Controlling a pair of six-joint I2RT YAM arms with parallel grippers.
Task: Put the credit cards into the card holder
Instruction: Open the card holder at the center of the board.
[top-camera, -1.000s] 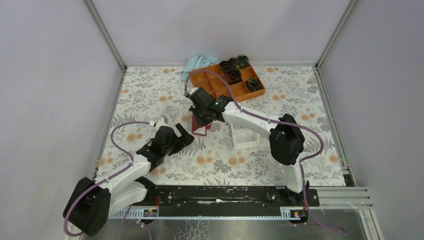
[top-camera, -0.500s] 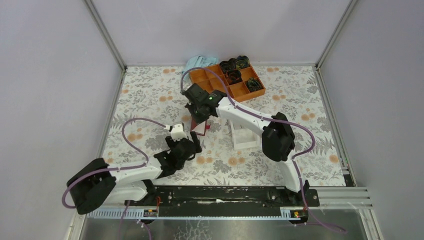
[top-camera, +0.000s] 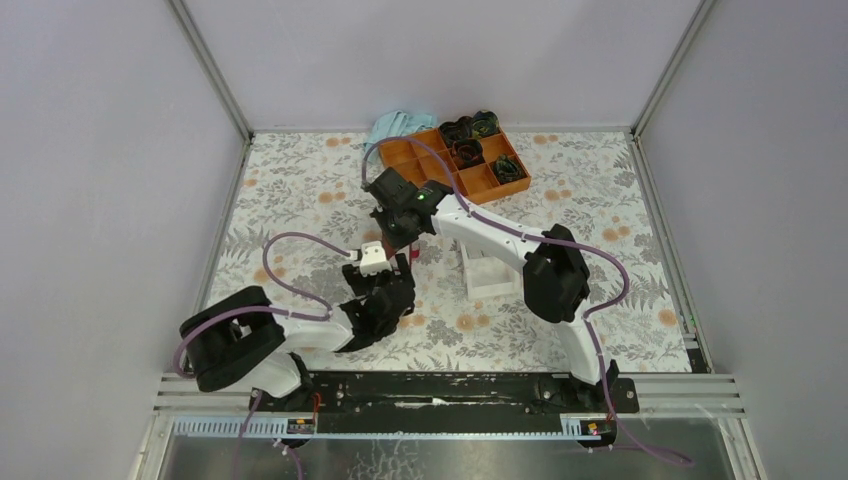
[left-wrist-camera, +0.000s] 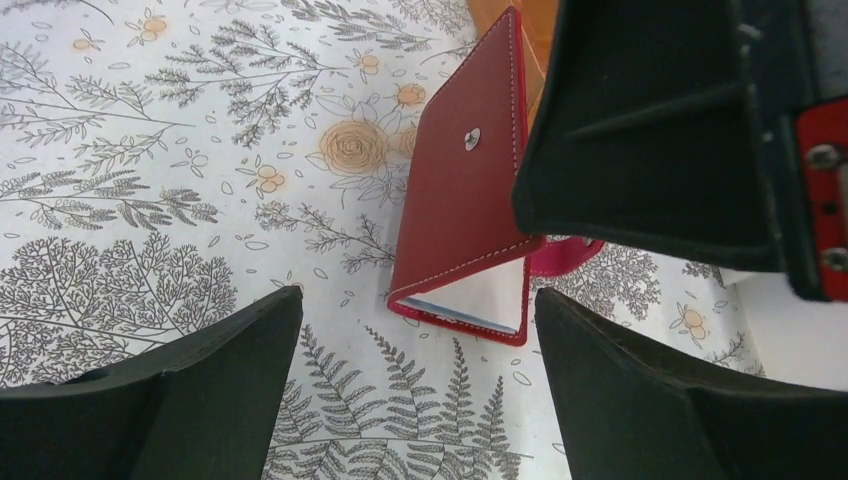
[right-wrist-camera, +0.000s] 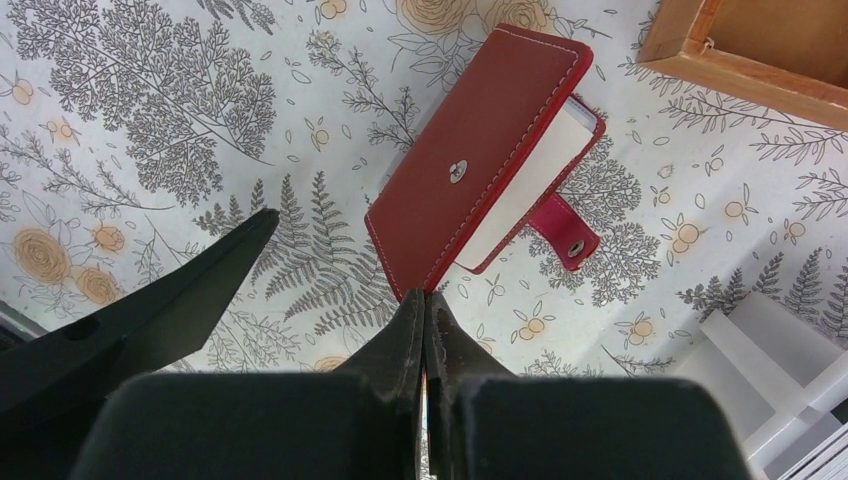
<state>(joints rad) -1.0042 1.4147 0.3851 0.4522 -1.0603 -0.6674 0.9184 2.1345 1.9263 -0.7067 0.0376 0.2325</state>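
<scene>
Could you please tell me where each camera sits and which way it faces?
Top external: high behind the robot, looking down at the table; left arm, right arm show.
Left wrist: on its arm, facing the card holder; open left gripper shows.
Right wrist: looking down at it; shut right gripper pinches its corner.
Both wrist views share the holder.

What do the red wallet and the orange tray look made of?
Wallet: likely leather or faux leather, matte dark red, with pale edge stitching and a metal snap. Tray: probably wood, judging by its grained, uneven orange-brown walls.
</scene>
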